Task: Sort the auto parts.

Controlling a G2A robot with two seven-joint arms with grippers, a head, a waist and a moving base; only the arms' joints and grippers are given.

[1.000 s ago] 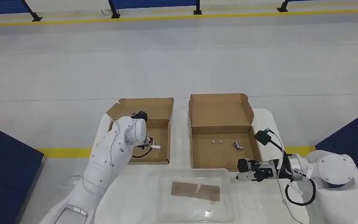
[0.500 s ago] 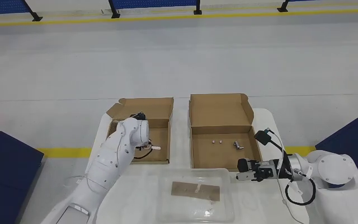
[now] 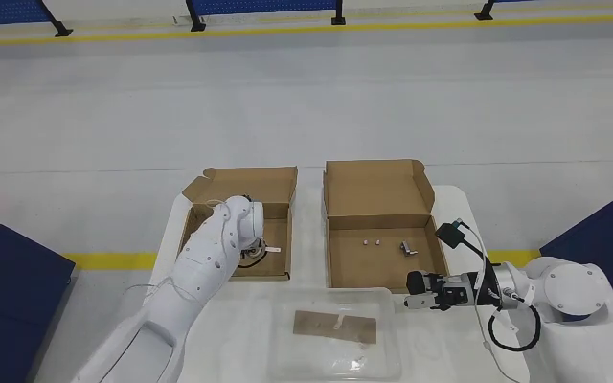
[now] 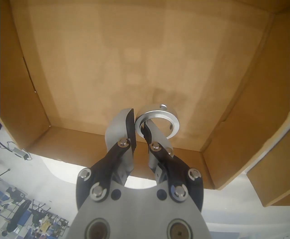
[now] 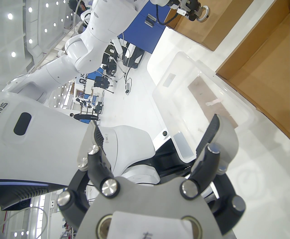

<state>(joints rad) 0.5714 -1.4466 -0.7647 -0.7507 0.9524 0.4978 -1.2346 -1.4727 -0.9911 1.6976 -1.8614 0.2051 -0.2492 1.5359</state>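
My left gripper is shut on a silver metal ring with a set screw; one finger sits inside the ring, the other outside. It hangs over the bare floor of the left cardboard box. In the top view the left arm covers that box. The right wrist view shows the ring far off in that gripper. My right gripper is open and holds nothing, high over the white table beside the clear plastic tray. From above it lies just in front of the right box.
The right cardboard box holds two small parts and a bent metal piece. The clear tray at the table's front holds a brown sheet and a few small bits. Both box lids stand open at the back.
The left arm has shifted a little to the right and deeper over the left box, hiding its gripper from above. The right arm has stayed still.
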